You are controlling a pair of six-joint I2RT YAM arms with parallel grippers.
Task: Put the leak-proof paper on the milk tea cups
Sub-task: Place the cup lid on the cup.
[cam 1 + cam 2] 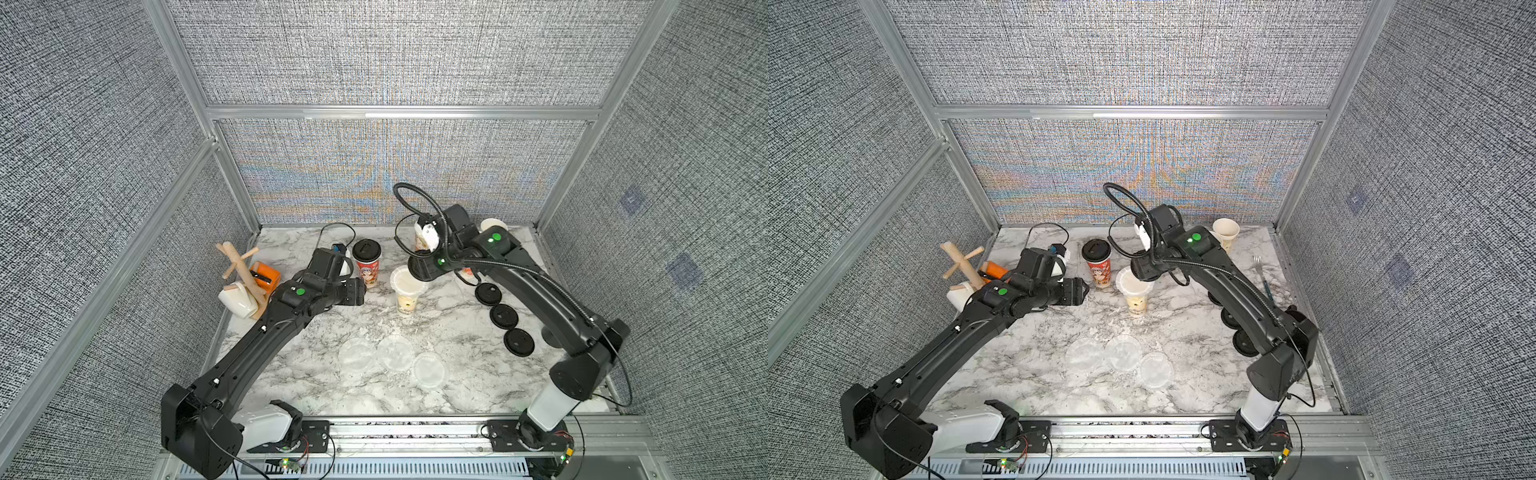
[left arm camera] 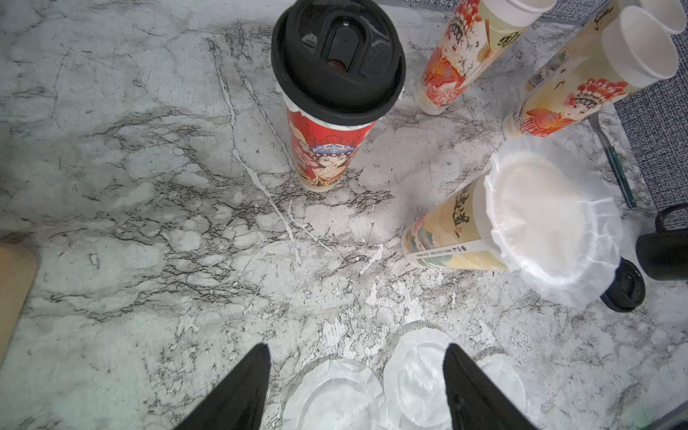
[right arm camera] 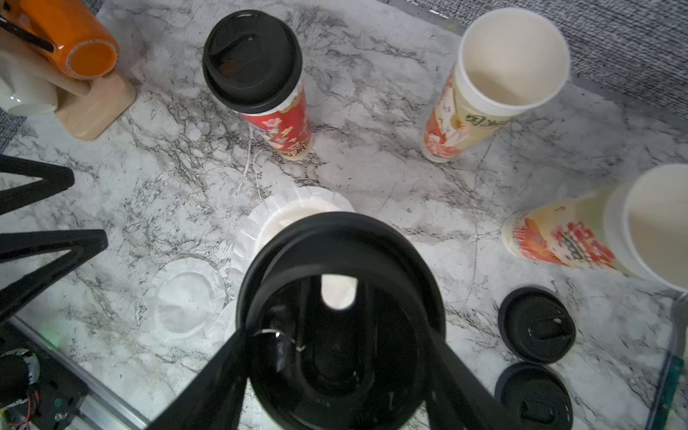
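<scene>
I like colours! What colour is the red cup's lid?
The lid is black; left wrist view.

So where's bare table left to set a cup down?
Bare: between the discs and the front rail, and between the discs and the papered cup. Crowded: the back right, with open cups and lids.

Colour check around your jaws.
Table (image 1: 311, 374): white marble, grey-black veins. You've got a black held lid (image 3: 342, 242) in the right gripper (image 3: 338, 335) jaws. Just past them is the papered cup (image 2: 446, 231), cream with a red-orange print, under whitish translucent paper (image 2: 540, 223). Ahead of the left gripper (image 2: 356, 346) jaws is the red cup (image 2: 324, 149) with a black cap (image 2: 335, 59). Translucent white loose discs (image 2: 417, 372) show between those jaws.
</scene>
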